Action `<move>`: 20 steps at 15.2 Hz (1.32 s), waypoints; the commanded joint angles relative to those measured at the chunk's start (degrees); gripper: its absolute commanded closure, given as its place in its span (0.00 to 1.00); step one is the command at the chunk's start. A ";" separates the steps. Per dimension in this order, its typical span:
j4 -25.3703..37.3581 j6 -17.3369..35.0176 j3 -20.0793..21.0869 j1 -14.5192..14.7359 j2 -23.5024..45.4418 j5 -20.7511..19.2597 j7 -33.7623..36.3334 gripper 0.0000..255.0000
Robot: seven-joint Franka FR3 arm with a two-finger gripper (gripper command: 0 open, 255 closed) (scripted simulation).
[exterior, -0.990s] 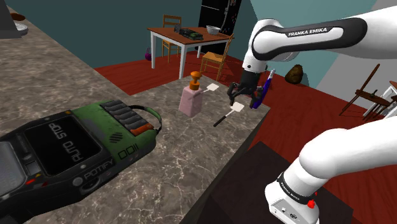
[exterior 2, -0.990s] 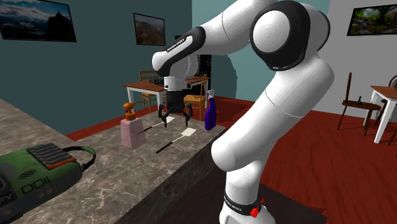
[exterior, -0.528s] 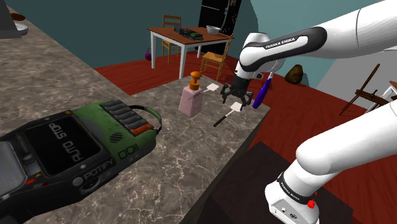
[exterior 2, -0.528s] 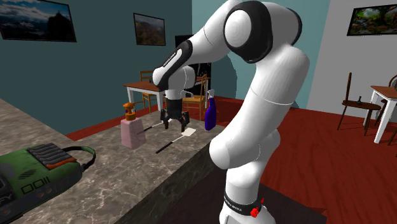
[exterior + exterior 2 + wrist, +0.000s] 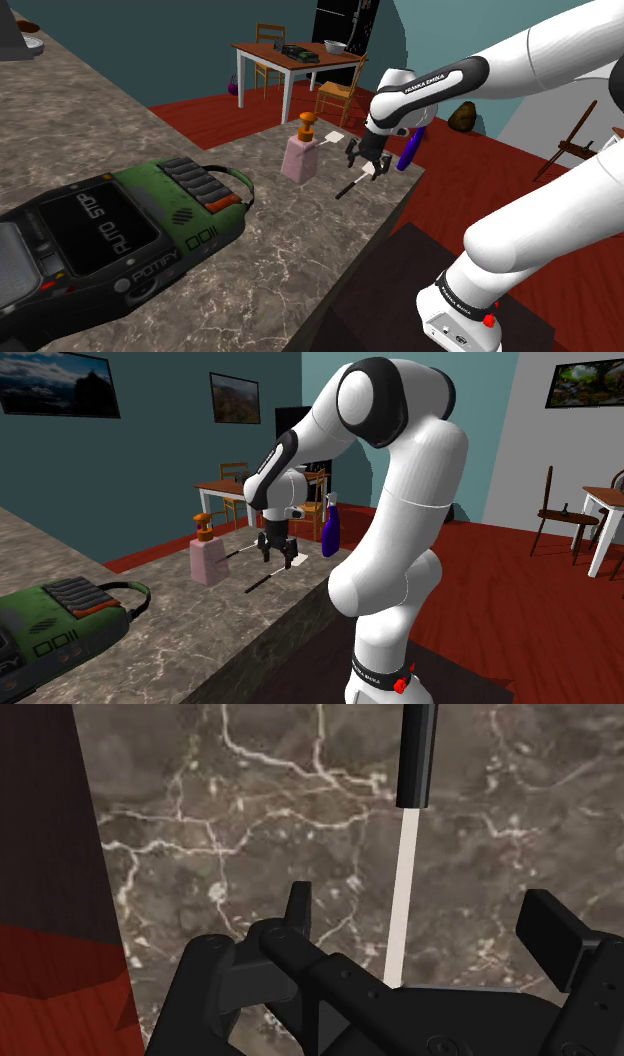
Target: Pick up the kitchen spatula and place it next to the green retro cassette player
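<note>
My gripper [image 5: 427,909] is open and low over the spatula [image 5: 403,894] — its pale shaft runs between my fingers, untouched. It lies on the marble counter [image 5: 300,260], far end — well apart from the green cassette player [image 5: 130,235].

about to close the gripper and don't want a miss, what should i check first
1. Fingers open: ok, they stand apart.
2. Spatula between them: ok, its white shaft runs through the gap.
3. Gripper low enough to clasp: cannot tell.
4. Soap bottle out of the way: ok, it stands apart from the gripper.
5. Room beside the player: ok, bare counter next to it.
</note>
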 commanded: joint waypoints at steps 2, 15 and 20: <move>-1.10 2.44 0.21 0.07 1.29 0.07 0.10 0.00; -1.09 2.43 0.21 0.07 1.29 0.07 0.10 1.00; -0.78 1.54 0.16 0.07 0.70 0.07 0.12 1.00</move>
